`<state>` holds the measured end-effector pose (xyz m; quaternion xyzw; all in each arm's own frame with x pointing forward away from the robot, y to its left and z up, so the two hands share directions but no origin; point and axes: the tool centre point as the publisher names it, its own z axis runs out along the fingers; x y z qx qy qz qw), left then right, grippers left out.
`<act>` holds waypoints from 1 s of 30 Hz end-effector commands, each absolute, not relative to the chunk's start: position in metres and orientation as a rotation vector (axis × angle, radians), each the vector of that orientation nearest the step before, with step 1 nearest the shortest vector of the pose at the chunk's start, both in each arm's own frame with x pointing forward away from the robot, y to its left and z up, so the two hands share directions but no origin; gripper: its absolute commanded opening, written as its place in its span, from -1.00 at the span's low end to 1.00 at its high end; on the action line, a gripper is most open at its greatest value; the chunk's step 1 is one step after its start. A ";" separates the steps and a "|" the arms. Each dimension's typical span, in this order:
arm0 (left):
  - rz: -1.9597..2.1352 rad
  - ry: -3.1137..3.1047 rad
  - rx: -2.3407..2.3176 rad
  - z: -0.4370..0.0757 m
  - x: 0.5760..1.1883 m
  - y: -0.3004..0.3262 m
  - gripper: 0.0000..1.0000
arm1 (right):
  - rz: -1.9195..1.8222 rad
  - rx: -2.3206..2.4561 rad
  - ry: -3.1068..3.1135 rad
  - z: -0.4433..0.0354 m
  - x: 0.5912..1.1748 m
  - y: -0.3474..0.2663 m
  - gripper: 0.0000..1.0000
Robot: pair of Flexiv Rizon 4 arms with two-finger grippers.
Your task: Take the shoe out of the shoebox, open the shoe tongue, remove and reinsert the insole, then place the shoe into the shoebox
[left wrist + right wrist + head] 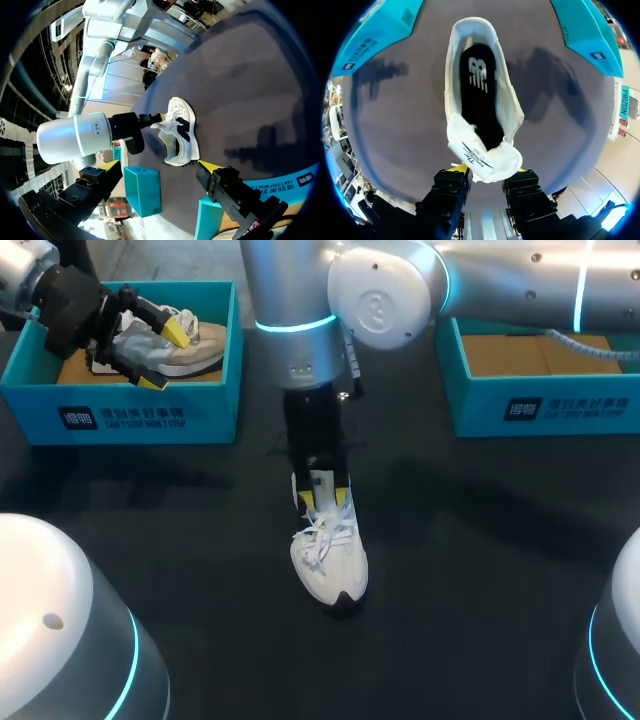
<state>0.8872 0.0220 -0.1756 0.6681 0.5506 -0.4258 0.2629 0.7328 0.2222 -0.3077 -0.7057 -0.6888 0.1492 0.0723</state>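
Right hand point(323, 500) apparently clamped on shoe tongue point(485, 155); left hand point(166, 356) apart above shoebox point(130, 415).

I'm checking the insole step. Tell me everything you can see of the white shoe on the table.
The white shoe stands upright on the dark table, with white laces and a black patch at its toe. Its tongue is pulled back, pinched by the right gripper; a black insole lies inside.

shoe point(328, 562): on table point(480, 570), middle | left shoebox point(120, 415): rear left, second shoe point(195, 348) inside | right shoebox point(545, 408): rear right
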 end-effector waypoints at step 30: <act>-1.147 1.491 1.809 -0.175 0.886 0.022 1.00 | 0.329 -2.125 -2.200 -0.332 0.785 0.216 -0.38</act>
